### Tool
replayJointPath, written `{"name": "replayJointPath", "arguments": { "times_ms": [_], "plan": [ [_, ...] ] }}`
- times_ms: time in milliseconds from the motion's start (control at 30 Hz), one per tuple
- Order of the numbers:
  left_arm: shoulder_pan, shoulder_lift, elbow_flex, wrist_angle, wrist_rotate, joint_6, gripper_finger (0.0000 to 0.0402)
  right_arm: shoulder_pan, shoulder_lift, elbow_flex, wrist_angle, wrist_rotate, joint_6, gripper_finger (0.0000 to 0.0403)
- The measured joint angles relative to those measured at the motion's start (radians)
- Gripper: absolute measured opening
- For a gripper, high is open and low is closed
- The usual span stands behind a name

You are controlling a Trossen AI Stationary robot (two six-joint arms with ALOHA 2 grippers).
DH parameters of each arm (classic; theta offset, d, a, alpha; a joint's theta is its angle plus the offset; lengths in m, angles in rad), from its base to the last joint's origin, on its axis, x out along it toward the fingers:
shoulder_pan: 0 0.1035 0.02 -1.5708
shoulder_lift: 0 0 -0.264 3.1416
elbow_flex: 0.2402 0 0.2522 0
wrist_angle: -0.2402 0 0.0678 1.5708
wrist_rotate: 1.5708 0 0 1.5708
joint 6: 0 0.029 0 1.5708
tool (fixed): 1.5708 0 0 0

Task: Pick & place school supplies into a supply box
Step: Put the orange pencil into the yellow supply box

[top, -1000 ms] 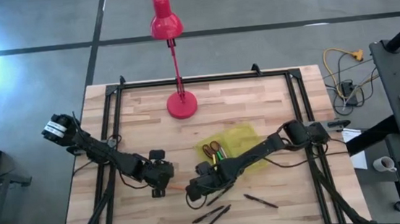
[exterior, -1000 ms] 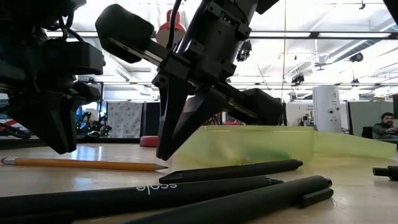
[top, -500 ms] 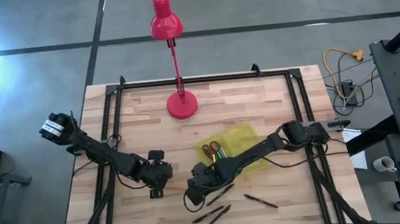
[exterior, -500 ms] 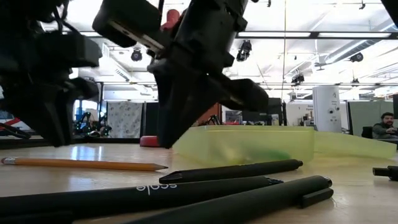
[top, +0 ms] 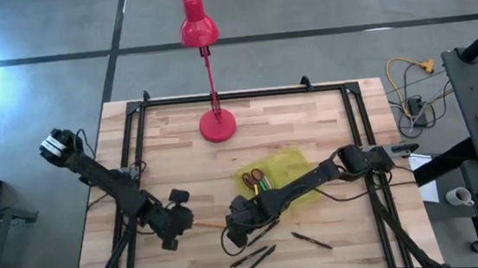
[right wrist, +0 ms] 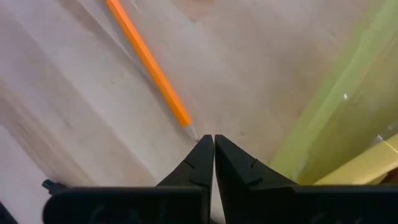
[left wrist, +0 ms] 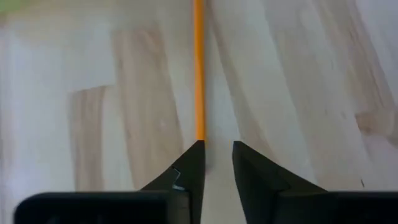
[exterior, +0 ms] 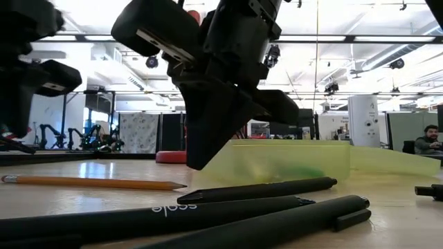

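Pale glossy wood-plank table (top: 307, 119), translucent yellow-green plastic supply box (exterior: 291, 162), matt black pens (exterior: 256, 190), smooth orange pencil (left wrist: 199, 68)

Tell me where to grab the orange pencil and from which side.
Grip the orange pencil mid-shaft, coming straight down with the fingers across its width. It lies flat on the table, thin and long, so the ends offer little hold. The left gripper, slightly open near one end, looks better aligned; the right gripper is shut at the tip beside the box.

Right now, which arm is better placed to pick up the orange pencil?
Left, probably: the right gripper sits shut at the orange pencil tip, next to the supply box. The left gripper holds nothing.
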Motion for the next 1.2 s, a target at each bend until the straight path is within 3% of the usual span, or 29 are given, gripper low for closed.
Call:
{"name": "replayJointPath", "arguments": {
  "times_ms": [267,533,1200],
  "plan": [
    [-0.006,0.017,-0.067,0.040,-0.006,0.000,0.0119,0.000,0.000,0.000,0.004,0.001,-0.049,0.0009],
    [-0.005,0.017,-0.117,0.131,-0.007,0.024,0.0121,0.009,0.000,0.000,0.004,0.000,-0.172,0.0009],
    [0.012,0.017,-0.124,0.148,-0.008,0.046,0.0121,0.011,0.017,-0.001,0.049,-0.027,-0.171,0.0009]
  ]
}}
